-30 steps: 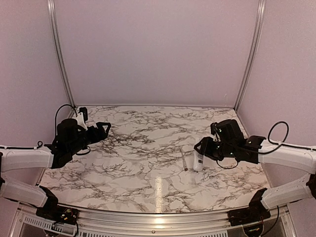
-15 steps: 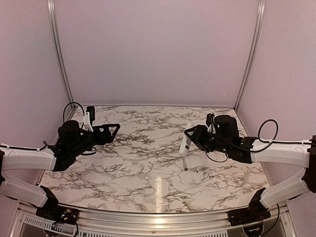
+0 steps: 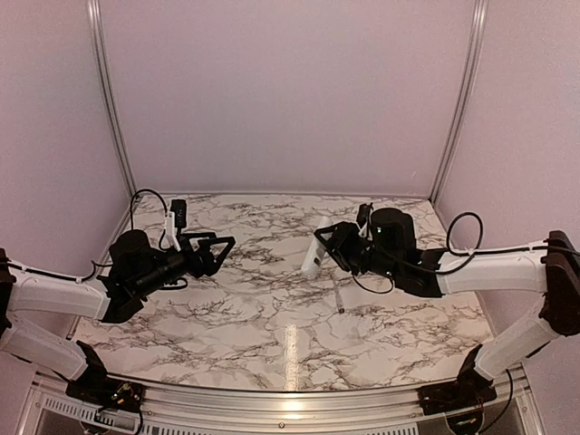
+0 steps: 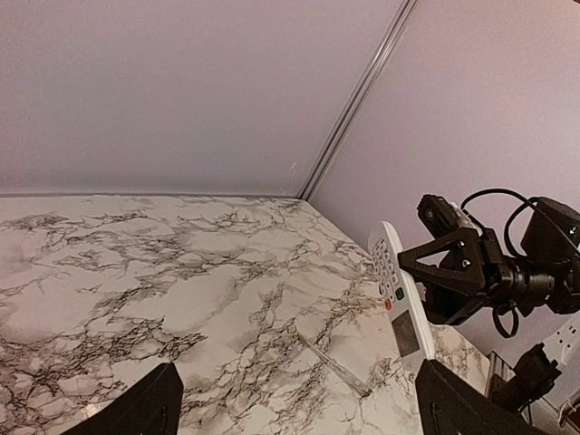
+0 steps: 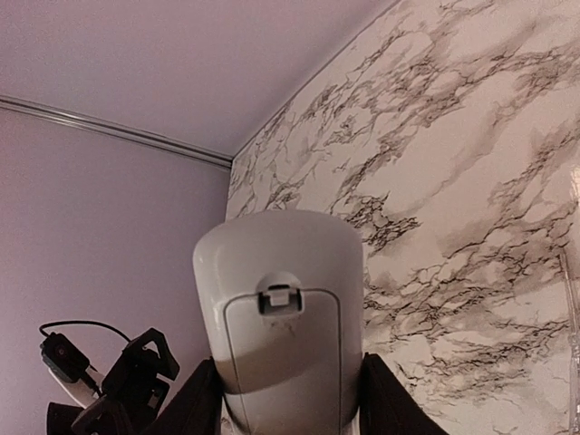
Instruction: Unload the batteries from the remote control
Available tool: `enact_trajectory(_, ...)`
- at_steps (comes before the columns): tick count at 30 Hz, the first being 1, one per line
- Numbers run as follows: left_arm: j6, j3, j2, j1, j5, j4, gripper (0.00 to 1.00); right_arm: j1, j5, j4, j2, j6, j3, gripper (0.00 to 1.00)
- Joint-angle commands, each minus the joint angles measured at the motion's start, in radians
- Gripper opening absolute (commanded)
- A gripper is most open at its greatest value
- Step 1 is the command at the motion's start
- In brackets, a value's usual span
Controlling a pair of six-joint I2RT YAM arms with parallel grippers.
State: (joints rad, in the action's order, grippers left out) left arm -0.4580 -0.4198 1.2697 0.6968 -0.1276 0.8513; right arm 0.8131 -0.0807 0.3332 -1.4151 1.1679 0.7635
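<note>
My right gripper (image 3: 320,249) is shut on the remote control (image 3: 315,246), a slim white bar held upright above the middle of the table. In the left wrist view the remote control (image 4: 396,288) shows its buttons and a dark window, with the right gripper (image 4: 450,272) clamped on it from behind. In the right wrist view the remote control (image 5: 281,317) shows its back, with a latched cover closed. The batteries are hidden. My left gripper (image 3: 222,254) stands open and empty to the left, facing the remote; its fingers (image 4: 149,412) frame the view.
A thin grey stick (image 3: 339,297) lies on the marble table (image 3: 272,308) below the held remote, and the stick (image 4: 335,362) also shows in the left wrist view. Plain walls and metal corner posts (image 3: 458,100) close in the back.
The right arm lifted the remote off the table and carried it left toward the centre. The left arm swung right, toward the remote, with its jaws still open.
</note>
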Motion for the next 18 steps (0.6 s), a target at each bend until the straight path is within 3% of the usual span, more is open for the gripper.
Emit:
enact_trajectory(1, 0.043, 0.011, 0.036, 0.044, -0.024, 0.094, 0.94, 0.024, -0.013, 0.083, -0.049, 0.053, 0.081, 0.13)
enact_trajectory(18, -0.024, -0.066, 0.311, 0.169, -0.027, 0.341, 0.91, 0.08, 0.034, 0.074, -0.217, 0.101, 0.236, 0.12)
